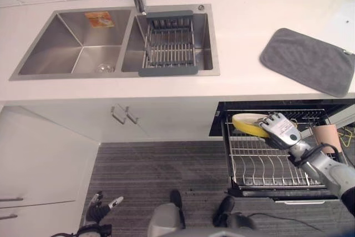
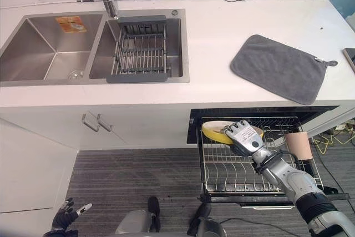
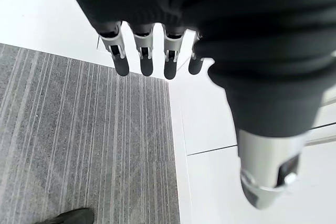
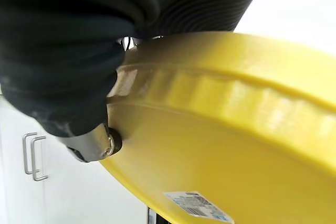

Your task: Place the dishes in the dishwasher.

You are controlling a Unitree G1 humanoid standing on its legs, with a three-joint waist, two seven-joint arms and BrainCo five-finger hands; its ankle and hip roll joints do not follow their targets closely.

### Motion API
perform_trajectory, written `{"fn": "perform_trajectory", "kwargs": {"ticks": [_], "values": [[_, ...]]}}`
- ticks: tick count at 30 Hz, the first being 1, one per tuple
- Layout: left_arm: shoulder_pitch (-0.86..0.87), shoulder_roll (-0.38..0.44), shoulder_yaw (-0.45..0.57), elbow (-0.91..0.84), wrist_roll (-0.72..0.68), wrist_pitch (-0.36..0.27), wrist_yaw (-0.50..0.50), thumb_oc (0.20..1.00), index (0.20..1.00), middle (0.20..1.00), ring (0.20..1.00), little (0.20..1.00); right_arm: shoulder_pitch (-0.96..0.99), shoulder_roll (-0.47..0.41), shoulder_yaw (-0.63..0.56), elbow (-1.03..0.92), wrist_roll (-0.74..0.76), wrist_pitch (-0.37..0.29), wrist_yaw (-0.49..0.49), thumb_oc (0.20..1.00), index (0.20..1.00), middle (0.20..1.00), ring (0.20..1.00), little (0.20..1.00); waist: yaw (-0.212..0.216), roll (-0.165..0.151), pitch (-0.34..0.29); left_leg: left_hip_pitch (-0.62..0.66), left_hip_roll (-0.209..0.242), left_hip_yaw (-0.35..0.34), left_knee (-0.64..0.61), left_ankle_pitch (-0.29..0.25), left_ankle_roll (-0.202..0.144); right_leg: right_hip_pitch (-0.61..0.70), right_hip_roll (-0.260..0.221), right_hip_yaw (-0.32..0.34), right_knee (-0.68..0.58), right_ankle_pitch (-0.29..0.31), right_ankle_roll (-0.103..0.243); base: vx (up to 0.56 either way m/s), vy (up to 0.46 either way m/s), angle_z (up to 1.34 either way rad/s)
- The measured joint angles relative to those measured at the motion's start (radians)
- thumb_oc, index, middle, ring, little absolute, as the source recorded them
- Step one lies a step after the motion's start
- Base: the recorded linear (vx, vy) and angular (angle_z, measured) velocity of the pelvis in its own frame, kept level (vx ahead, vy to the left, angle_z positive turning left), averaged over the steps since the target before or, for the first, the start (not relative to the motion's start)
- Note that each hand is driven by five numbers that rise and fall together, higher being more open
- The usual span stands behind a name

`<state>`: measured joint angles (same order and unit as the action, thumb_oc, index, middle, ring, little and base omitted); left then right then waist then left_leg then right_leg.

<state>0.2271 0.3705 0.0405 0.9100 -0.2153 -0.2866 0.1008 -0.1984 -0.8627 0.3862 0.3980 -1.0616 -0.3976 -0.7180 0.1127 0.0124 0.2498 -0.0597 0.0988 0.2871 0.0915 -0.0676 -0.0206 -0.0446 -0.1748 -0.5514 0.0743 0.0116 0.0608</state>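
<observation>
My right hand (image 2: 244, 136) is curled round a yellow plate (image 2: 217, 130), thumb under it and fingers over its rim, and holds it tilted above the back left part of the pulled-out dishwasher rack (image 2: 233, 173). In my right wrist view the plate's underside (image 4: 226, 145) sits right against my palm cover, a small printed sticker on its base. The rack is a wire basket with rows of upright prongs; those prongs stand bare below the plate, and a pale pinkish cup (image 2: 299, 145) stands at the rack's right side. The dishwasher sits under the white counter (image 2: 216, 37), on which a grey drying mat (image 2: 280, 67) lies flat. To the left, the double steel sink (image 2: 50, 48) holds a grey wire drainer basket (image 2: 140, 51) set across its right basin; I can see nothing lying in it. My left hand (image 3: 152, 51) hangs low beside the white cabinets, fingers straight and relaxed over the striped grey floor (image 3: 79, 145), holding nothing.
</observation>
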Motion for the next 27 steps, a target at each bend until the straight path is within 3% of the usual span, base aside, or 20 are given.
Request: {"fn": "perform_trajectory", "kwargs": {"ticks": [8, 11, 16, 19, 27], "values": [[0.009, 0.0, 0.0, 0.0, -0.001, 0.002, -0.031, 1.0, 1.0, 1.0, 1.0, 1.0, -0.021, -0.048, 0.036, 0.034, 0.0, 0.039, 0.01, 0.2, 0.2, 0.2, 0.2, 0.2, 0.004, 0.007, 0.009, -0.015, -0.015, -0.004, 0.02, -0.009, 0.013, -0.018, -0.022, -0.007, 0.028, -0.004, 0.006, 0.0, 0.05, 0.04], [-0.001, 0.002, -0.004, -0.024, 0.0, 0.004, -0.056, 1.0, 1.0, 1.0, 1.0, 1.0, -0.03, -0.125, 0.035, 0.038, 0.0, 0.042, 0.025, 0.2, 0.2, 0.2, 0.2, 0.2, 0.003, 0.01, 0.032, -0.089, -0.012, -0.005, 0.121, -0.047, 0.029, -0.075, -0.056, -0.008, 0.113, -0.033, 0.006, -0.05, 0.06, 0.09], [-0.032, 0.029, -0.005, -0.029, -0.001, 0.009, -0.062, 1.0, 1.0, 1.0, 1.0, 1.0, -0.035, -0.129, 0.037, 0.104, 0.0, 0.042, 0.044, 0.2, 0.2, 0.2, 0.2, 0.2, -0.004, 0.004, 0.077, -0.16, -0.019, -0.018, 0.265, -0.124, 0.058, -0.141, -0.135, 0.001, 0.291, -0.102, 0.018, -0.01, 0.02, 0.11], [-0.034, 0.04, -0.005, -0.039, -0.002, 0.01, -0.061, 1.0, 1.0, 1.0, 1.0, 1.0, -0.031, -0.125, 0.039, 0.104, 0.0, 0.058, 0.048, 0.2, 0.2, 0.2, 0.2, 0.2, -0.006, 0.005, 0.084, -0.207, -0.027, -0.025, 0.326, -0.142, 0.072, -0.193, -0.172, 0.009, 0.368, -0.117, 0.017, 0.0, -0.015, 0.08], [-0.032, 0.072, -0.043, -0.052, -0.004, 0.021, -0.065, 1.0, 1.0, 1.0, 1.0, 1.0, -0.051, -0.087, 0.054, 0.209, 0.002, 0.085, 0.052, 0.2, 0.2, 0.2, 0.2, 0.2, 0.003, 0.013, 0.1, -0.254, -0.03, -0.028, 0.388, -0.154, 0.076, -0.243, -0.2, 0.024, 0.437, -0.152, 0.019, 0.01, -0.005, 0.01]]}}
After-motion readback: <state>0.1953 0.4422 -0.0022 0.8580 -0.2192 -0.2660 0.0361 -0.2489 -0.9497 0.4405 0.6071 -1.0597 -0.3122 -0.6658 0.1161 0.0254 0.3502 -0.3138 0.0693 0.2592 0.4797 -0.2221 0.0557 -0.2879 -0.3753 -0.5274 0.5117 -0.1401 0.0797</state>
